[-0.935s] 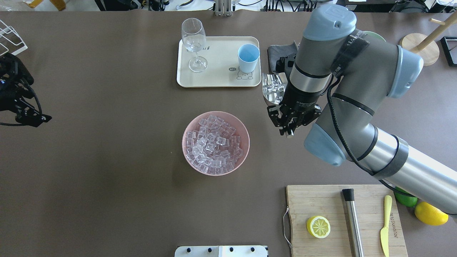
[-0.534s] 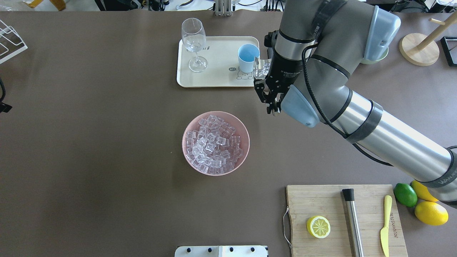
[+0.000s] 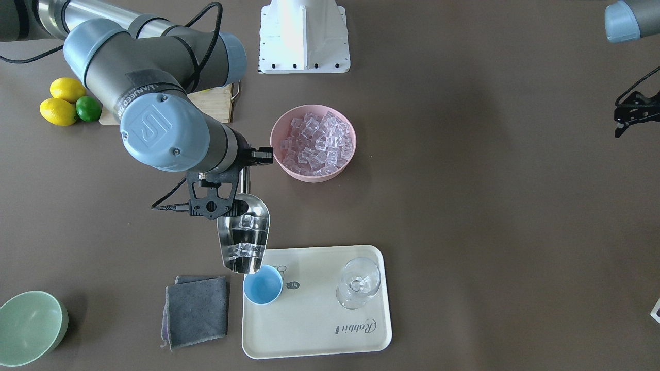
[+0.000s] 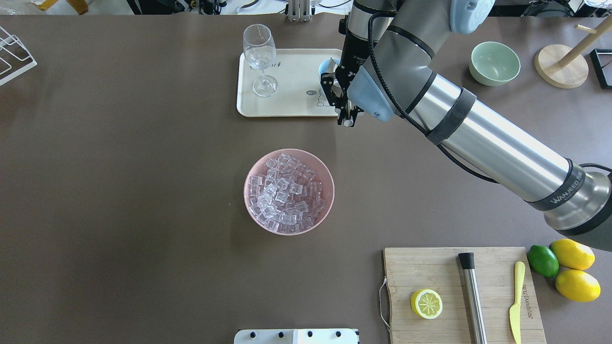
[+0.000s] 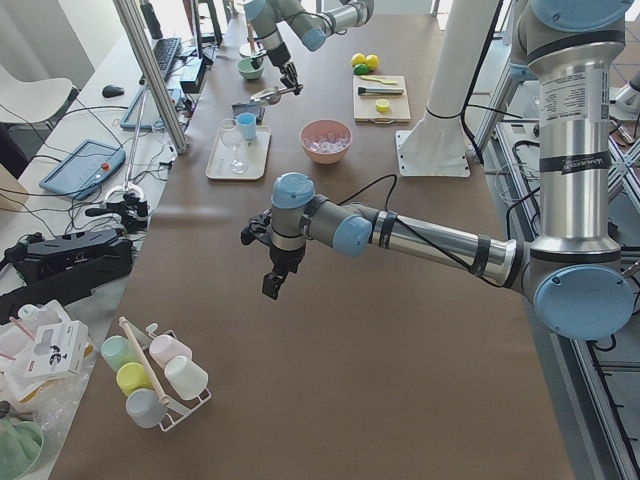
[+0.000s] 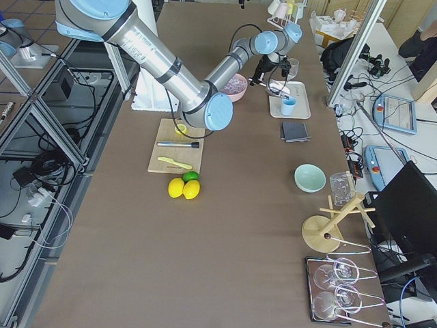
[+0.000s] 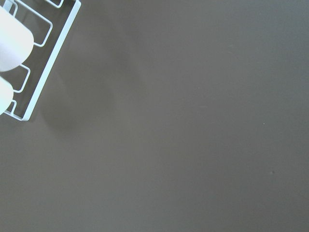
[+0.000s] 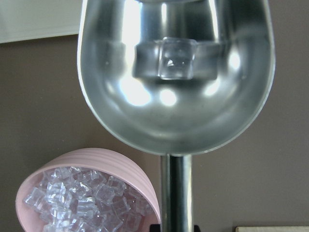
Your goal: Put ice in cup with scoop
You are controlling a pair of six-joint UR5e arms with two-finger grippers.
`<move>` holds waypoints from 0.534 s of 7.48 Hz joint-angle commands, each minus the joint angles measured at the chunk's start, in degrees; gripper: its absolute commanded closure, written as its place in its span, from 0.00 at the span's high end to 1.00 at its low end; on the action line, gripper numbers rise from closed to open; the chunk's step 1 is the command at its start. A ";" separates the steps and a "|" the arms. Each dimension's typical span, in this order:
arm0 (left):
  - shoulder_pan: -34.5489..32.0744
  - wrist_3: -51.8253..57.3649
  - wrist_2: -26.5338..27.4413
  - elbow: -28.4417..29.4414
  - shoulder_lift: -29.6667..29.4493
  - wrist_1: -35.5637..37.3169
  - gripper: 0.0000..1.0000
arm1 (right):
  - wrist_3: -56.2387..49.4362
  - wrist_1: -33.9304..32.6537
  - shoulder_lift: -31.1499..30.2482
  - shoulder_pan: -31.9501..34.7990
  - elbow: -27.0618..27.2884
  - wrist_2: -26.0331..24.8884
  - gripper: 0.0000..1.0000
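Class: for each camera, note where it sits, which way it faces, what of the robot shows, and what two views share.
Front-facing: across the table, looking steeply down at the robot; right arm, scoop, cup.
Overhead: behind the robot, looking forward and down; right arm, right claw.
Exterior left: table's left end, looking along it; left arm near.
Exterior right: table's right end; right arm near.
Left wrist: faces table, wire rack; no robot parts.
Right wrist: looks along the scoop at ice; no arm.
Shared: pink bowl, front-facing and overhead.
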 commanded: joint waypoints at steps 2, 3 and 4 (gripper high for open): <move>-7.75 0.00 -7.82 2.39 1.66 4.40 0.99 | -0.06 -0.23 3.04 0.31 -5.83 6.81 0.00; -8.40 0.00 -10.21 3.88 1.75 4.41 0.99 | -0.06 -0.23 3.04 0.49 -6.18 7.87 0.00; -10.66 0.00 -10.58 5.29 2.10 4.42 0.99 | -0.06 -0.23 3.04 1.45 -6.53 9.54 0.00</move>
